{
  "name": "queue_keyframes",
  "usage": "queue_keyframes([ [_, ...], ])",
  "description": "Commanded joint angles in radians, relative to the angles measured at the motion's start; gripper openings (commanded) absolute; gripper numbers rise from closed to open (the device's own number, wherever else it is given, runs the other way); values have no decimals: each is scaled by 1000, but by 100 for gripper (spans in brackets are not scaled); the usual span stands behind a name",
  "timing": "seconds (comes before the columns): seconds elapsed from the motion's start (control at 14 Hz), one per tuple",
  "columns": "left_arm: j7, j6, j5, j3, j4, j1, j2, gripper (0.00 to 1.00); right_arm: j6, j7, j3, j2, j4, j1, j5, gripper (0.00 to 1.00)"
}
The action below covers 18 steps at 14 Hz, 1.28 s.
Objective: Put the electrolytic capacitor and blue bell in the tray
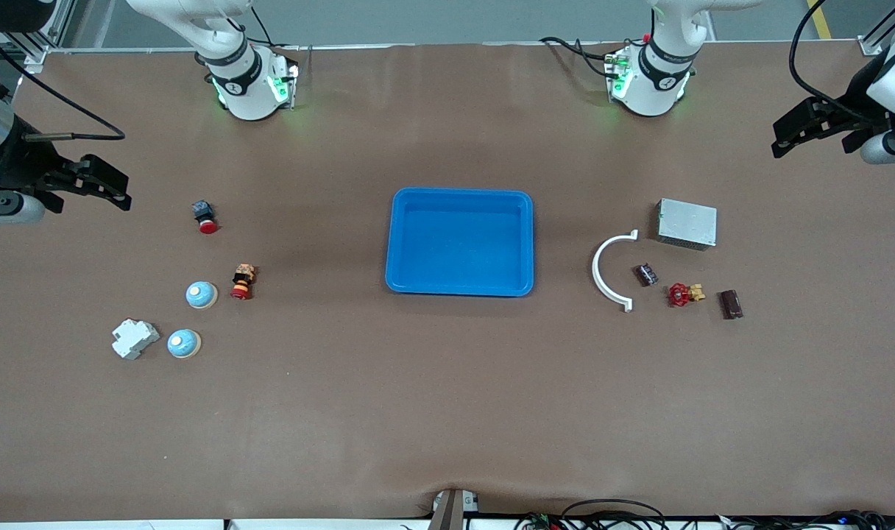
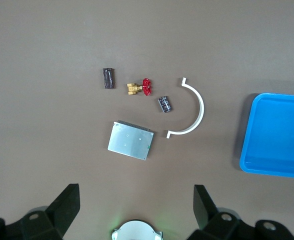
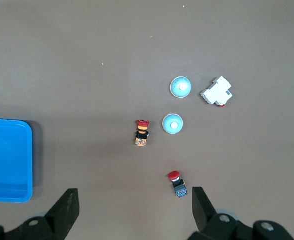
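Observation:
The bright-blue tray (image 1: 462,193) lies empty in the middle of the table, its rim also showing in the left wrist view (image 2: 247,145) and the right wrist view (image 3: 29,160). Two blue bells (image 1: 200,294) (image 1: 184,344) stand toward the right arm's end (image 3: 172,124) (image 3: 181,87). A small black striped electrolytic capacitor (image 1: 645,275) (image 2: 164,104) lies toward the left arm's end. My right gripper (image 1: 98,188) (image 3: 134,192) hangs open above the table at its own end. My left gripper (image 1: 808,132) (image 2: 136,192) hangs open at the other end.
Around the capacitor lie a grey metal box (image 1: 687,224), a white curved bracket (image 1: 611,271), a red-handled valve (image 1: 683,294) and a dark brown block (image 1: 730,303). Near the bells stand two red push buttons (image 1: 205,216) (image 1: 242,281) and a white breaker (image 1: 134,338).

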<state>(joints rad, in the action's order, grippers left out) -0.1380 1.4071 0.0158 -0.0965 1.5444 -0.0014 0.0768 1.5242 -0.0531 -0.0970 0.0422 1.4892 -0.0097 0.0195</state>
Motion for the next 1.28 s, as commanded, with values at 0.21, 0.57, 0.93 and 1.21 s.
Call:
queue_keyframes([
  [0.21,6,-22,16,3,-35,-2,-18,100,-9,4,2,8,-20,0,0,100],
  [0.57,-3,-4,16,1,54,-2,-40,100,2,6,3,7,-21,0,0,100],
  [0.93,-126,189,47,-25,280,-2,6,100,28,25,10,8,-18,-13,14,100],
  [1.21,-161,448,-14,-25,552,30,66,100,172,122,13,7,161,-94,-32,100],
])
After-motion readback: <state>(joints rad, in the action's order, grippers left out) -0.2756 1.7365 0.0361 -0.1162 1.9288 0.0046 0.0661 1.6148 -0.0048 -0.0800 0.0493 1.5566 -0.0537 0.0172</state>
